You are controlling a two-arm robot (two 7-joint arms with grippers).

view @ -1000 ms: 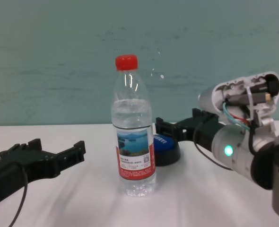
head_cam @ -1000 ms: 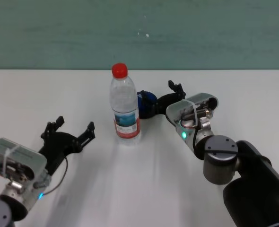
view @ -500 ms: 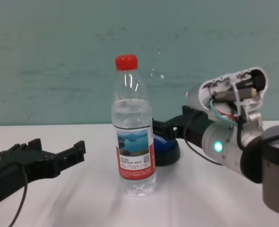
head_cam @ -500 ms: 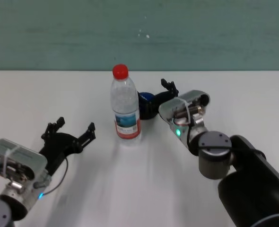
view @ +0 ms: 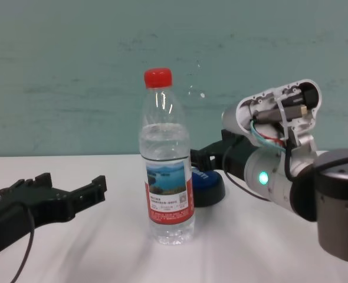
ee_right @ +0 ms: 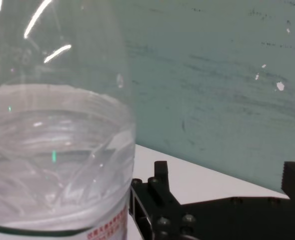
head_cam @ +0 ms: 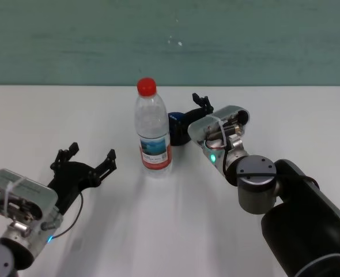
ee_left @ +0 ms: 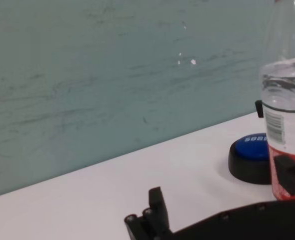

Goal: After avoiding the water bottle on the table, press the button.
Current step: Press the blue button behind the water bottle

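The plain white surface (head_cam: 176, 225) carries a tall clear plastic water bottle (head_cam: 152, 130) with a red screw cap and a lake-photo label, standing upright near its middle. Just behind and to the bottle's right sits the low round button (view: 206, 184), blue dome on a black base. The right gripper (head_cam: 194, 111) reaches over the button from the right, fingers spread apart, beside the bottle. The left gripper (head_cam: 83, 160) rests released, well to the bottle's left.
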